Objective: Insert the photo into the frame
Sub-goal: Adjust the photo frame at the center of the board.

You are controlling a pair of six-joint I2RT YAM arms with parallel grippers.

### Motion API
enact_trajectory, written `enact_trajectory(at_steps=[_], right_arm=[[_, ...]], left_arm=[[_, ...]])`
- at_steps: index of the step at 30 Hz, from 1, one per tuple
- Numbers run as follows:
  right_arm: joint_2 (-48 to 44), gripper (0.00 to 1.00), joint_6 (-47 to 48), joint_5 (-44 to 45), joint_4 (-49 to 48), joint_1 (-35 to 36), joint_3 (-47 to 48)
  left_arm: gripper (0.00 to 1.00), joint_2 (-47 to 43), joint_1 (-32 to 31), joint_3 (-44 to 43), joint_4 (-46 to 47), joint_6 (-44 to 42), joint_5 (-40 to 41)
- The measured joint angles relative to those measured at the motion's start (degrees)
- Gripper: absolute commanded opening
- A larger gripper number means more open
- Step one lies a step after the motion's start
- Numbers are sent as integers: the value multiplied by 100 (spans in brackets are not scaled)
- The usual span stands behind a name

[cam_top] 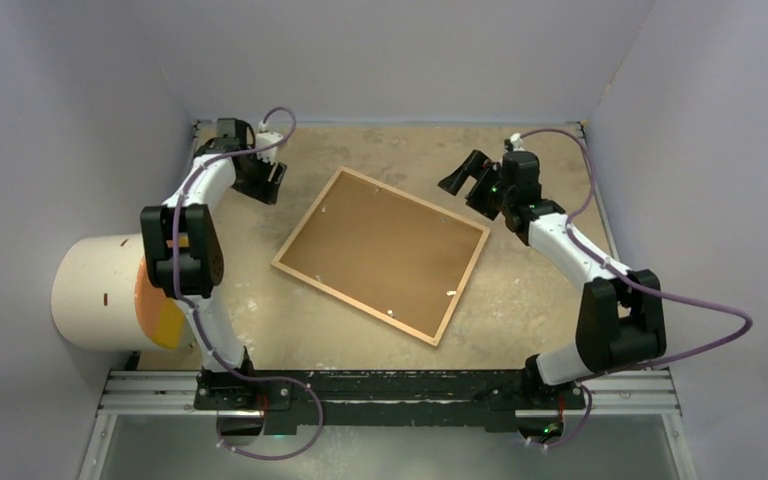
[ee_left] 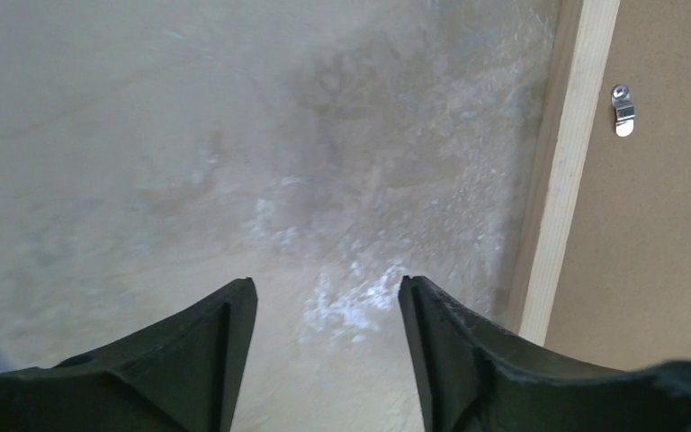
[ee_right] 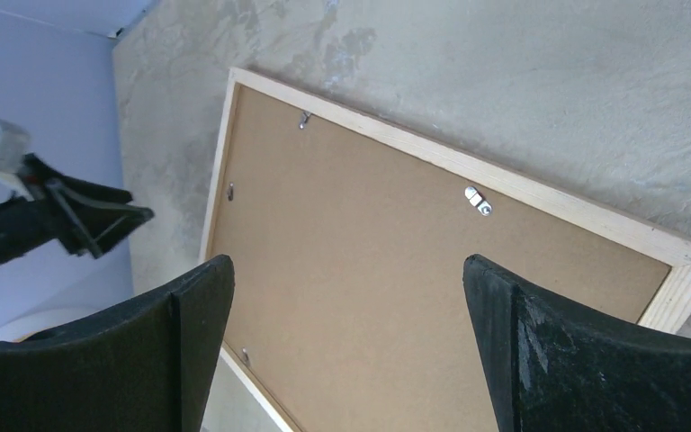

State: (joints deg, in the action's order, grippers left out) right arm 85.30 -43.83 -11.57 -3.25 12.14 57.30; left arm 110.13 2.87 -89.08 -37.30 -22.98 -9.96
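currently: frame [ee_right: 504,184] face down, stiff, likely light (pane presumably fragile); grasp wood rim. left gripper [ee_left: 324,286], right gripper [ee_right: 346,263] agape, empty.

Two arms, same look.
- left arm [cam_top: 192,215]: white tube parts, chunky black joints
- right arm [cam_top: 570,245]: same white and black
- left purple cable [cam_top: 280,109]: thin, runs along left arm
- right purple cable [cam_top: 749,320]: thin, makes big loop
- black bases [cam_top: 228,388]: low blocks
- left gripper [cam_top: 265,182], right gripper [cam_top: 468,180]: all black
- left fingers [ee_left: 202,360], close up: black, wedge-shaped, thin at tip
- right fingers [ee_right: 549,360]: dull black, bit rough and speckled
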Motion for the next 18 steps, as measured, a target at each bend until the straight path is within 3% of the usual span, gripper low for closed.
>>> enact_trajectory(at_steps=[4, 11, 18], right_arm=[[-210, 99, 28, 4, -4, -7, -111], [-208, 99, 52, -24, 210, -4, -492], [-208, 99, 127, -37, 603, -22, -492]], left_arm=[[49, 374, -4, 116, 61, 146, -293], [46, 492, -153, 863, 476, 118, -544], [44, -81, -671, 1729, 940, -20, -592]])
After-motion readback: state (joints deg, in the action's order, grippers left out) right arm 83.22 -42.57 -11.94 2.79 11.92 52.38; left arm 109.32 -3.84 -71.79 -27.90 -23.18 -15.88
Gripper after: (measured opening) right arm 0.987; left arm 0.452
